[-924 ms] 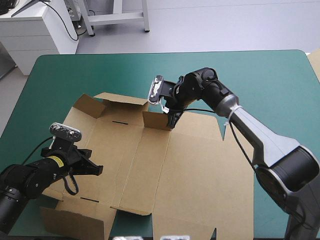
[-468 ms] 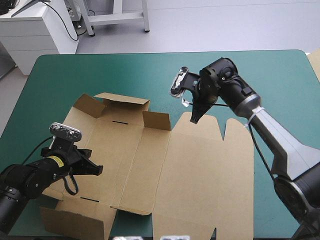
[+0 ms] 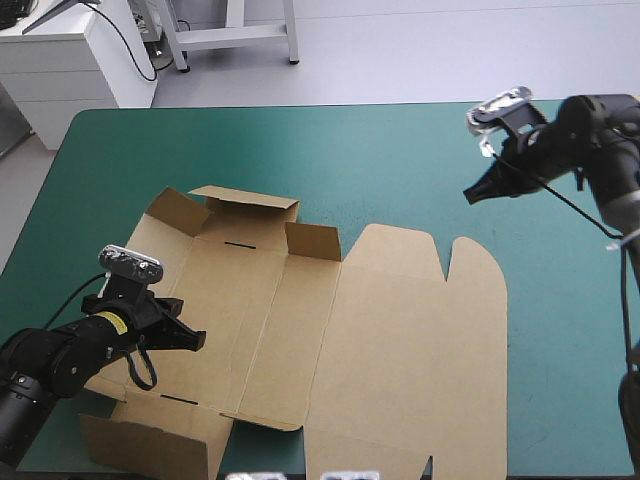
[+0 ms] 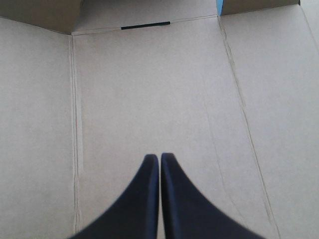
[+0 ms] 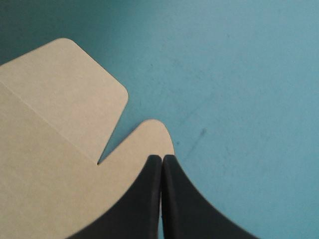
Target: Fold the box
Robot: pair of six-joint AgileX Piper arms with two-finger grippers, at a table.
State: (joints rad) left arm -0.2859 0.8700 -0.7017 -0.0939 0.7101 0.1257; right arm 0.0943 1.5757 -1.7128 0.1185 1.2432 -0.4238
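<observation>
The brown box (image 3: 400, 330) lies as an opened sheet on the middle of the teal-green cover (image 3: 400, 160). Its lid panel with two rounded tabs (image 5: 50, 114) is flat. The far wall (image 3: 250, 205) and a small flap (image 3: 312, 242) stand partly raised, as does a near-left flap (image 3: 150, 440). My left gripper (image 3: 197, 340) hovers shut over the left panel, and board (image 4: 149, 89) with a dark slot (image 4: 145, 25) fills its view. My right gripper (image 3: 470, 196) is shut, holds nothing and hangs above the cover near the far right. Its tips (image 5: 162, 158) sit over the lid's outer tab edge.
Bare teal-green cover (image 5: 239, 74) stretches along the far side and to the right of the box. A pale strip of board (image 3: 630, 120) shows at the table's right edge. The box's near edge reaches the table's front.
My right gripper has left the raised small flap at the box's far side and swung right and up to the far right. The flap stays up. The left arm has not moved.
</observation>
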